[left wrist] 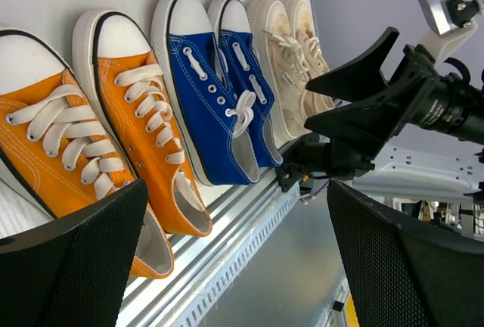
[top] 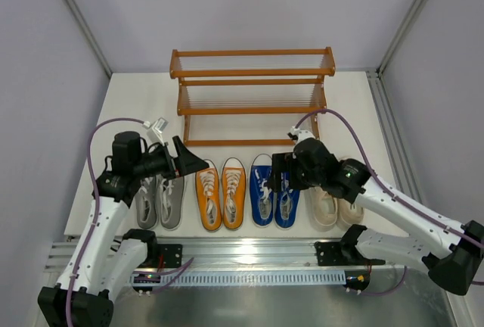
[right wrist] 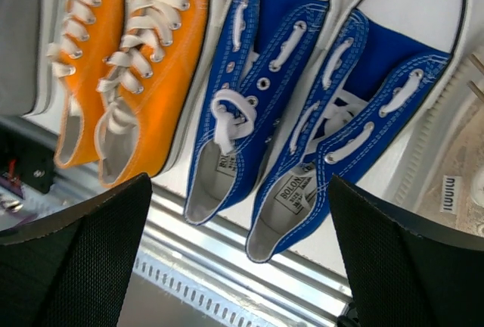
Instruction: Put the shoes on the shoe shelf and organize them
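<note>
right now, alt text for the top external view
Four sneaker pairs sit before an empty shoe shelf: grey pair, orange pair, blue pair, cream pair. The left gripper hovers open by the grey pair, the right gripper over the blue pair.

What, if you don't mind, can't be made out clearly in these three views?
Grey pair: top view, the left arm covers its toes.
Cream pair: top view, the right arm hides its toes; the right wrist view's edge cuts it off.
Blue shoes' insole print: right wrist view, too small to read.
</note>
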Controlling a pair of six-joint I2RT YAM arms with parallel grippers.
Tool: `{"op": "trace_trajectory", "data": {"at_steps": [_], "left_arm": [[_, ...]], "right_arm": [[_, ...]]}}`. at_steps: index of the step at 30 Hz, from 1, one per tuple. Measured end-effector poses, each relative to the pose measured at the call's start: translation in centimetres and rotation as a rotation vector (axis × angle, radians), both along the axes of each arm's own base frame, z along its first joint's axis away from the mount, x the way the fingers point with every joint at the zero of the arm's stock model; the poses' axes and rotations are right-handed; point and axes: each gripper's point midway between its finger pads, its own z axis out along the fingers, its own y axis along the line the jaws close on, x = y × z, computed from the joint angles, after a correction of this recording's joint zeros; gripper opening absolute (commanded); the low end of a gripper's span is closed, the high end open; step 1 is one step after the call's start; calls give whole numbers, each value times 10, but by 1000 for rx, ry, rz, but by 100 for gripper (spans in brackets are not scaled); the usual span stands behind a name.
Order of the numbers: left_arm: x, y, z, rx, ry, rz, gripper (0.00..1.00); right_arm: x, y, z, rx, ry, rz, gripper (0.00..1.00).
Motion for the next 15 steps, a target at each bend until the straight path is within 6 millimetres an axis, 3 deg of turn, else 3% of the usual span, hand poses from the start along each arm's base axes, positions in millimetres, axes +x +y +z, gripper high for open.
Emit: {"op": "trace_trajectory", "data": {"at_steps": [7, 15], "left_arm": [[0, 5, -7, 30, 18, 32, 100], [2, 8, -12, 52, 33, 61, 100]], "right_arm": [[-8, 2, -42, -189, 57, -81, 100], [1, 6, -56, -209, 56, -214, 98]]}}
